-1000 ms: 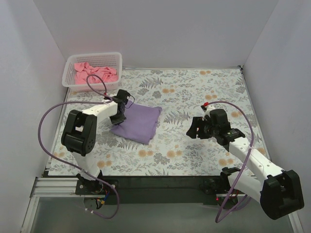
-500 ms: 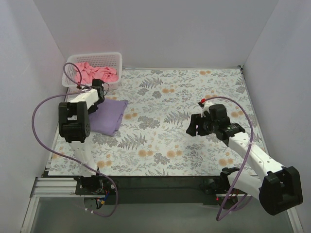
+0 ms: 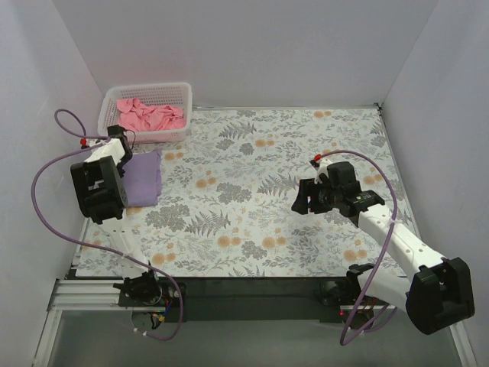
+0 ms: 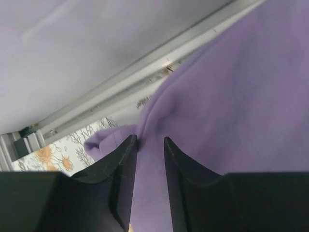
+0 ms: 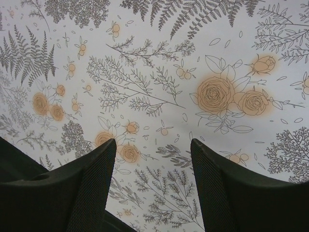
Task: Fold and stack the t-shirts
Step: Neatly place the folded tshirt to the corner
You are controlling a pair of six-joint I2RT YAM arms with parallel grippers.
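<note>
The folded lavender t-shirt [image 3: 144,177] lies at the table's left edge, just in front of the basket. My left gripper [image 3: 122,149] is low over its left edge, toward the near corner. In the left wrist view the shirt [image 4: 231,96] fills the centre and right of the frame, and the left gripper [image 4: 150,140] has its jaws slightly parted with flat purple cloth showing in the narrow gap. The salmon-pink t-shirt [image 3: 149,115] lies crumpled in the basket. My right gripper [image 3: 299,200] hovers open over bare tablecloth at the right middle, holding nothing, as the right wrist view [image 5: 153,141] confirms.
The white mesh basket [image 3: 145,86] stands at the back left corner. The floral tablecloth [image 3: 260,222] covers the table. White walls close in the left, back and right sides, and the left wall [image 4: 96,48] is very near my left gripper.
My left arm has dragged the lavender t-shirt from the table's left middle over to the left edge by the basket. Its jaws have parted a little. The right arm has hardly moved.
</note>
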